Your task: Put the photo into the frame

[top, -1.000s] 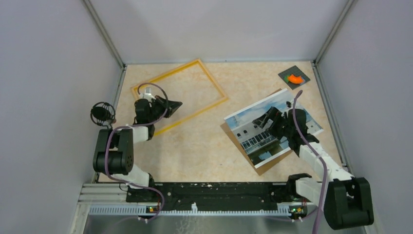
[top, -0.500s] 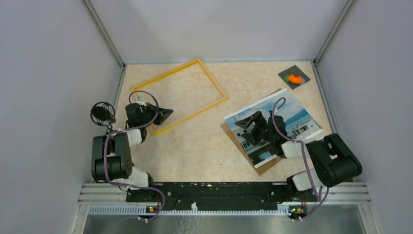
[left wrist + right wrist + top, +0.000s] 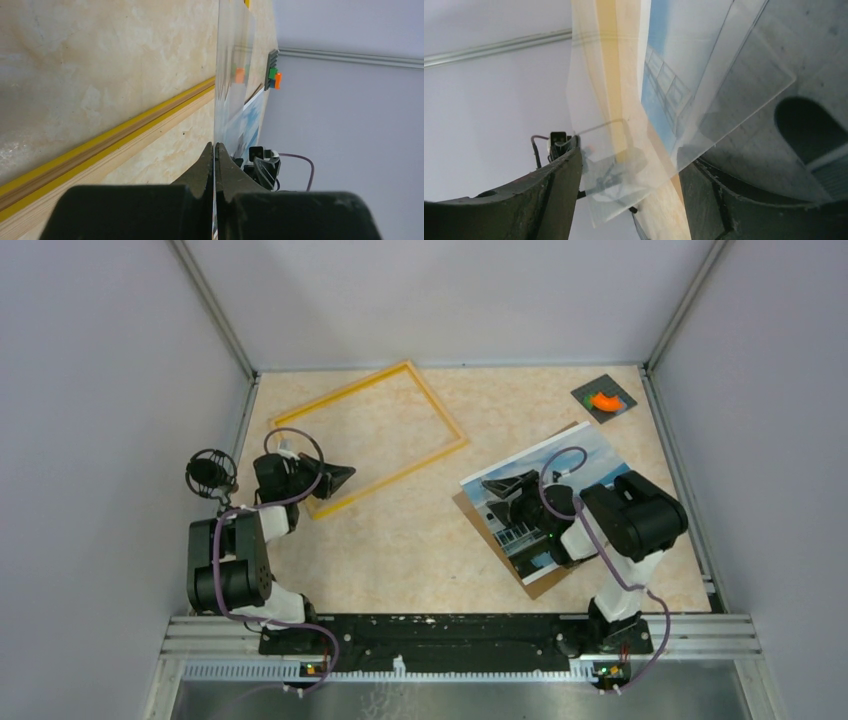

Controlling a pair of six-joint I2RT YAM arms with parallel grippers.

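Right pincer: arm folded back over the near-right part of the table, fingers spread wide over the photo. In the wrist view a clear film with a rounded corner lies across the gap. Can't tell if either finger touches it.

The photo is flat on a brown backing board, rotated relative to the table edges, right half of the table, well apart from the frame. Board corners stick out beyond the print at the near and far ends.

Left pincer: low, near the frame's near-left corner. Fingers are pressed together on a thin clear sheet, seen edge-on and standing up from the tips. A yellow frame rail runs just beside it.

The frame lies flat on the table, far-left, also rotated, with bare table inside it.

Far-right corner: small dark square pad with an orange piece on it.
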